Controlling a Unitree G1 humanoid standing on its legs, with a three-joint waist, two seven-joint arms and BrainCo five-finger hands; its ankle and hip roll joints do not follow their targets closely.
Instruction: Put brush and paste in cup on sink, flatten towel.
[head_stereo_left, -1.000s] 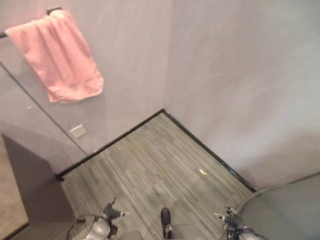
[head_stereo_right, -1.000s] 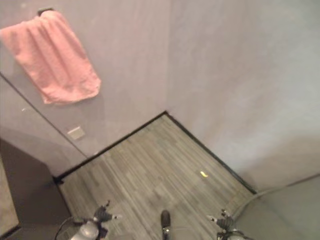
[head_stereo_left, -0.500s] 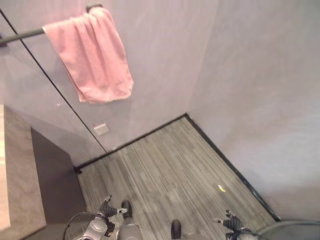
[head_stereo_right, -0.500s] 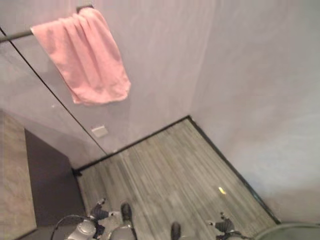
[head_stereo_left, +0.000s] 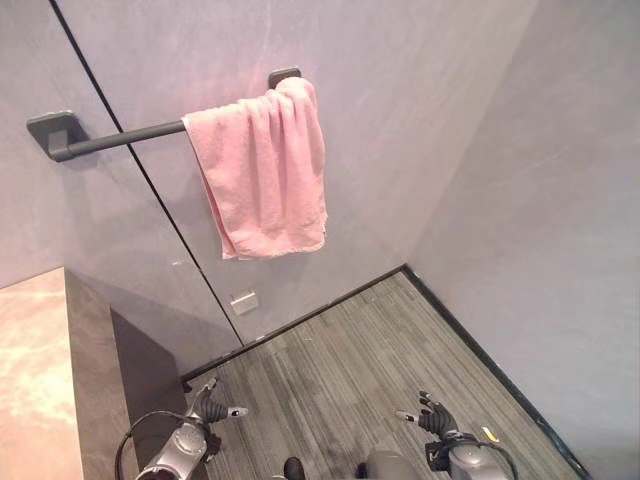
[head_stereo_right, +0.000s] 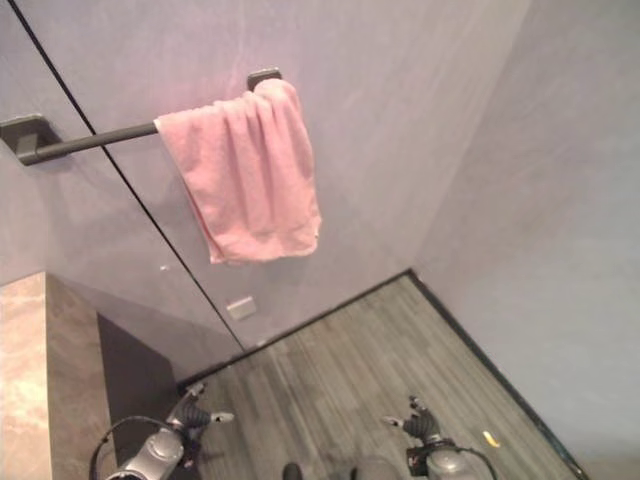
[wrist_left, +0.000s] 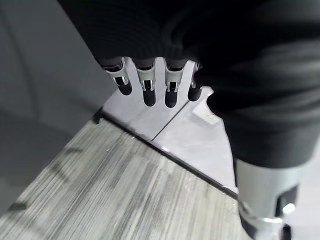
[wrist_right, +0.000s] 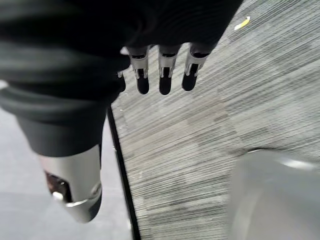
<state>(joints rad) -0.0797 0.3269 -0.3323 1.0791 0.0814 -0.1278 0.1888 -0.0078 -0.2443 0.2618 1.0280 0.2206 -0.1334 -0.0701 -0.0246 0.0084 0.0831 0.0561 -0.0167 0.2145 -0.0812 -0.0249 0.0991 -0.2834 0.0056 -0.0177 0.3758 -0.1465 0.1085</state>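
While both of your hands hang low over the grey striped floor (head_stereo_left: 340, 370), the pink towel (head_stereo_left: 262, 165) sits well above and ahead of their fingers, draped over a dark rail (head_stereo_left: 115, 137) on the grey wall (head_stereo_left: 400, 120). It is bunched toward the rail's far end, by the bracket, and falls in uneven folds with a crumpled lower edge. Your left hand (head_stereo_left: 207, 407) has its fingers (wrist_left: 145, 87) straight and relaxed, thumb apart, holding nothing; past those fingers you see the dark skirting strip where floor meets wall. Your right hand (head_stereo_left: 432, 418) is the same: fingers (wrist_right: 164, 80) loosely extended, nothing in them, only floor beyond their tips. A small yellow scrap (wrist_right: 242, 23) lies on the floor to the outer side of the right wrist, near the skirting. Off to the outer side of your left fingers stands a stone-patterned worktop (head_stereo_left: 35, 380) with a dark side panel. A small pale plate (head_stereo_left: 243, 301) sits low on the wall beneath the towel
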